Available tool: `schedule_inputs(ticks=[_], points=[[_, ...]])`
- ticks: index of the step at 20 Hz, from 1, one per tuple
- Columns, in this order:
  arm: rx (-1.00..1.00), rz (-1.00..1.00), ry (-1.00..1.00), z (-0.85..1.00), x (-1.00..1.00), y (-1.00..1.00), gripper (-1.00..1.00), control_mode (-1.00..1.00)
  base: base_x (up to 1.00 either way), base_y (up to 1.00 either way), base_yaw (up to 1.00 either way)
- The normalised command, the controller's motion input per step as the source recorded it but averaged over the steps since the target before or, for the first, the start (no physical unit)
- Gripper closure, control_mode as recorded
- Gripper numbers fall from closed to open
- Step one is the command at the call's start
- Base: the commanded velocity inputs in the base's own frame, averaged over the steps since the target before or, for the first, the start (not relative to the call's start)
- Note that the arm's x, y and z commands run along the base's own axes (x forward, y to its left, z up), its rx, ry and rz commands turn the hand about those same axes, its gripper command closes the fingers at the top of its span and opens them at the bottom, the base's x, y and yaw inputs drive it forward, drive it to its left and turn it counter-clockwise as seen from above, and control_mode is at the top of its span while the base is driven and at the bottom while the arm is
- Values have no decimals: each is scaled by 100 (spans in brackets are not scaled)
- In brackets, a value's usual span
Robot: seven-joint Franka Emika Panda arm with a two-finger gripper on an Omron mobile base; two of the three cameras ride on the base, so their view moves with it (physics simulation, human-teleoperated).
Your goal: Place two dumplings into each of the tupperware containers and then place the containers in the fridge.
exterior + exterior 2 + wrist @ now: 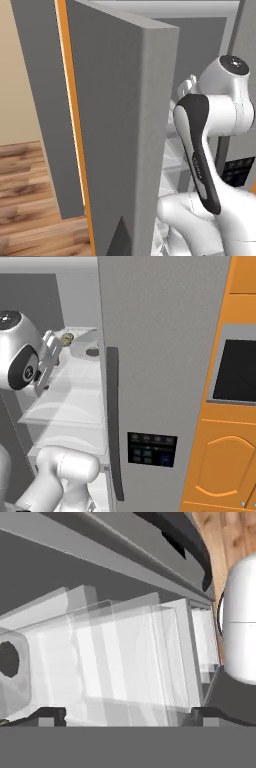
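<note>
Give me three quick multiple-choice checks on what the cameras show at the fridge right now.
1. Where is the small black panel?
A. On the closed grey door, beside the handle
B. On an orange cabinet
C. On the wooden floor

2. What colour are the cabinets right of the fridge?
A. White
B. Orange
C. Blue

3. How does the claw stand?
A. Shut on a container
B. Shut on nothing
C. Open, holding nothing

Answers:
1. A: in the right base view the black panel sits on the closed grey door, next to the dark handle.
2. B: the cabinets are orange.
3. C: in the hand view the claw has its tips wide apart, with the white shelves beyond.
</note>
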Motion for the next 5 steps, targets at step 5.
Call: schedule_inputs(ticks=[5], points=[[1, -1, 0, -7, -100, -3, -100, -100, 0, 0, 0]])
